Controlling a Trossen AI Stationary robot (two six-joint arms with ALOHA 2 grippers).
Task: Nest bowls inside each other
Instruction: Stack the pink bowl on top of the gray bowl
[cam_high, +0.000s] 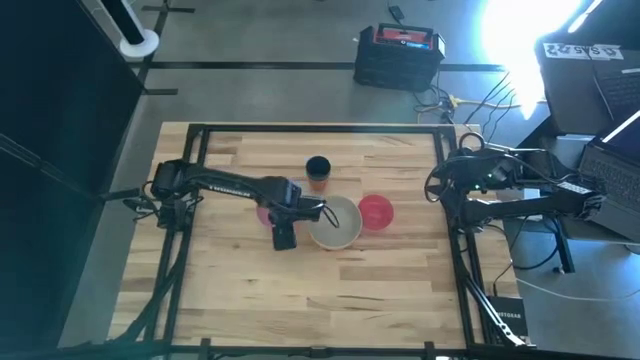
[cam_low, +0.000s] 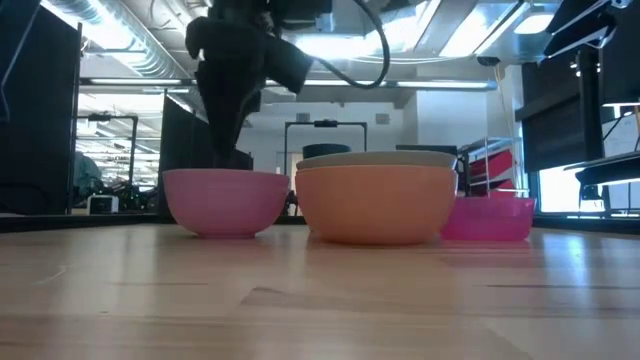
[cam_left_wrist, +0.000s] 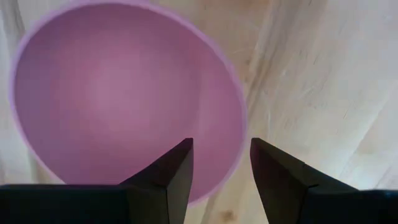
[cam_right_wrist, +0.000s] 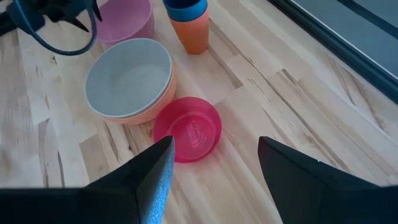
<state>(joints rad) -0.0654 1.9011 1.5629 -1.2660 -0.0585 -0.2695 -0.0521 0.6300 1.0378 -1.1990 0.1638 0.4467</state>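
A pale pink bowl (cam_left_wrist: 118, 93) stands on its base on the table, left of centre (cam_high: 263, 213). My left gripper (cam_left_wrist: 217, 152) hovers over it, pointing down and open. One finger is over the bowl's inside and the other outside its rim (cam_left_wrist: 239, 134). Right of the pink bowl, a whitish-grey bowl (cam_right_wrist: 127, 78) sits nested inside an orange bowl (cam_low: 375, 205). A red bowl (cam_right_wrist: 186, 127) stands on the table beside them. My right gripper (cam_right_wrist: 214, 149) waits open above the table's right edge (cam_high: 447, 185).
A dark blue cup sits inside an orange cup (cam_high: 318, 172) just beyond the bowls. A black frame (cam_high: 200, 130) runs round the table. The wood in front of the bowls, toward the near edge (cam_high: 320, 300), is bare.
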